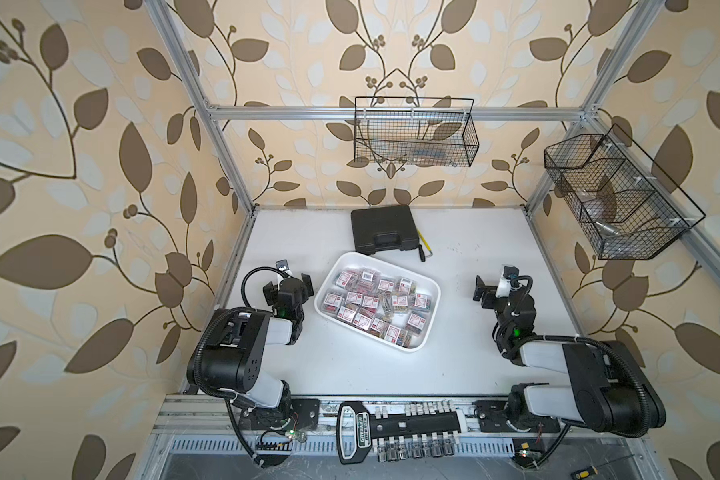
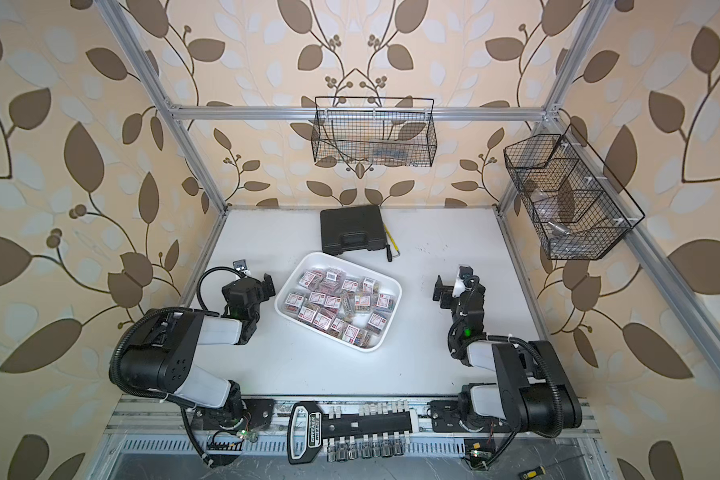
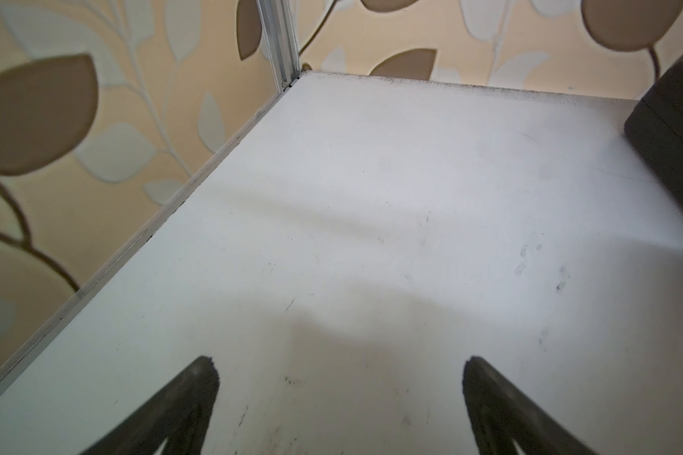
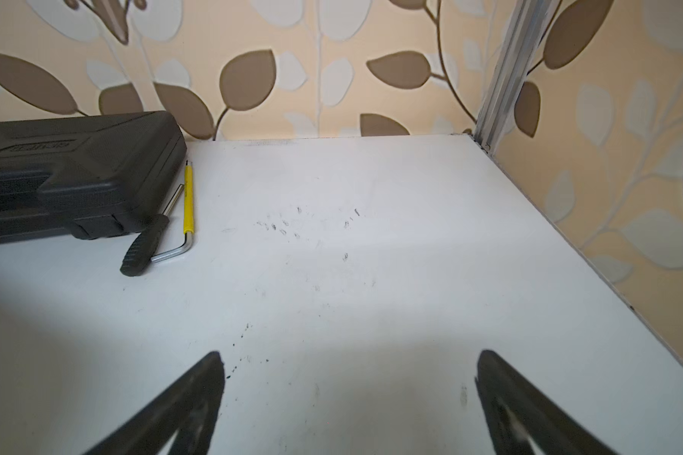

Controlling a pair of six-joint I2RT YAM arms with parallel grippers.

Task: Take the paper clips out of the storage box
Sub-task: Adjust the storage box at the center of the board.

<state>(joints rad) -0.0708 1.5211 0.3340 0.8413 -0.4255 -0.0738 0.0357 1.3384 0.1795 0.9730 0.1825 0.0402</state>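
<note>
Sitting askew in the middle of the white tabletop (image 1: 474, 249), the shallow white plastic storage box with rounded corners (image 1: 432, 316) holds the paper clips (image 1: 377, 305). These are small clear plastic boxes of multicoloured clips with red-edged white labels, lying flat and partly overlapping across its floor.

The left gripper (image 1: 287, 286) is just beside the tray's left side, apart from it, its jaws spread wide and holding nothing. Its wrist view shows black fingers (image 3: 190, 398) over bare table. The right gripper (image 1: 495, 286) is well to the right of the tray, likewise released and empty.

Just beyond the tray's far corner lies a closed black hard plastic case with a handle (image 1: 383, 228). By the case's right edge lie a yellow-sleeved hex key (image 4: 189, 197) and a black-handled tool (image 4: 143, 248).

Two black wire baskets hang on the frame, one on the far rail (image 1: 414, 133) and one on the right (image 1: 616, 199). A black socket rail (image 1: 391, 424) lies along the near edge.
</note>
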